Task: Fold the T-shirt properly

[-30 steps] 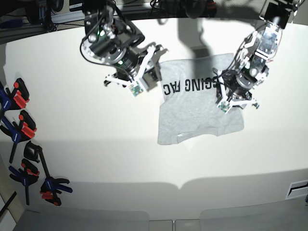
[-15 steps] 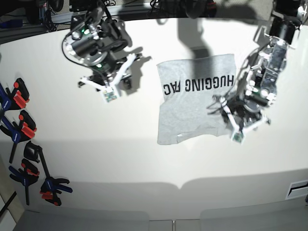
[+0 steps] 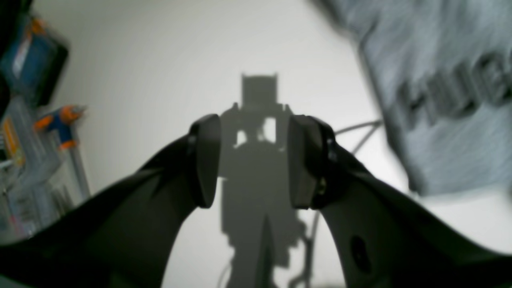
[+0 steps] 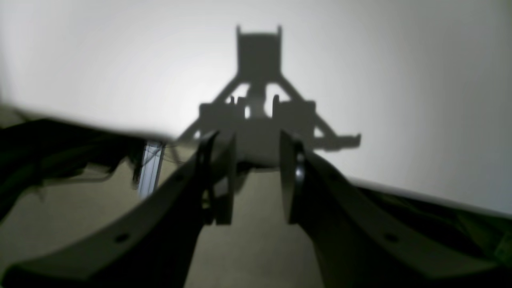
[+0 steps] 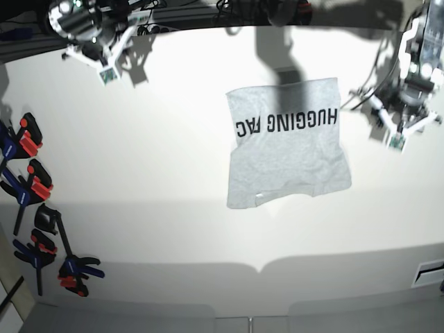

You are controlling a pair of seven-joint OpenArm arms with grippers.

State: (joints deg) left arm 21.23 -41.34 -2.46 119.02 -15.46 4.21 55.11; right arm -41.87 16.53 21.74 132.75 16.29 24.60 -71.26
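Note:
The T-shirt [image 5: 286,142] lies folded into a rough rectangle on the white table, right of the middle. It is light grey, and its black lettering faces up and reads upside down in the base view. In the left wrist view it [image 3: 448,100] shows blurred at the upper right. My left gripper [image 5: 401,125] hovers to the right of the shirt, apart from it. Its fingers stand open [image 3: 254,160] over bare table with nothing between them. My right gripper [image 5: 103,59] is at the table's far left back corner, open [image 4: 256,180] and holding nothing.
Several black clamps [image 5: 31,187] with red and blue grips lie along the table's left edge. Dark equipment and cables [image 5: 263,10] line the back edge. The left wrist view shows blurred clutter [image 3: 28,80] at its left.
Both arms have drawn back from the shirt. The right arm swung to the far left back corner, and the left arm moved toward the right edge. The shirt lies still.

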